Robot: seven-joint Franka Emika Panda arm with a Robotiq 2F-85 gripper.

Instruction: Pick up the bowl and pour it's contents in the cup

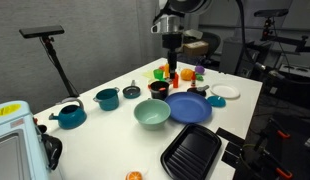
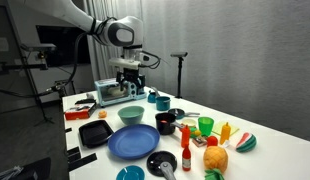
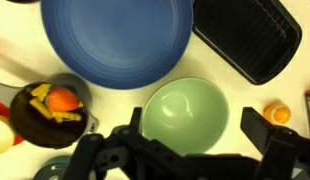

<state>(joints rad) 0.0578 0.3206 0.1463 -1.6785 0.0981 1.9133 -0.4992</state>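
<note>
The pale mint-green bowl (image 3: 185, 110) sits upright on the white table and looks empty; it also shows in both exterior views (image 1: 152, 113) (image 2: 131, 115). The black cup (image 3: 35, 125) stands to its left in the wrist view and holds a small orange piece (image 3: 62, 99) among yellow bits. The cup also shows in both exterior views (image 1: 159, 90) (image 2: 165, 122). My gripper (image 3: 195, 135) hangs open and empty well above the bowl, its fingers on either side of it in the wrist view. It shows high over the table in both exterior views (image 1: 173, 62) (image 2: 128, 86).
A flat blue plate (image 1: 188, 108) lies beside the bowl, and a black grill tray (image 1: 192, 152) lies near the table's edge. A teal pot (image 1: 107, 98), a small teal frying pan (image 1: 131, 90), a teal kettle (image 1: 68, 116), a white plate (image 1: 225, 92) and toy fruits (image 2: 216, 158) are around.
</note>
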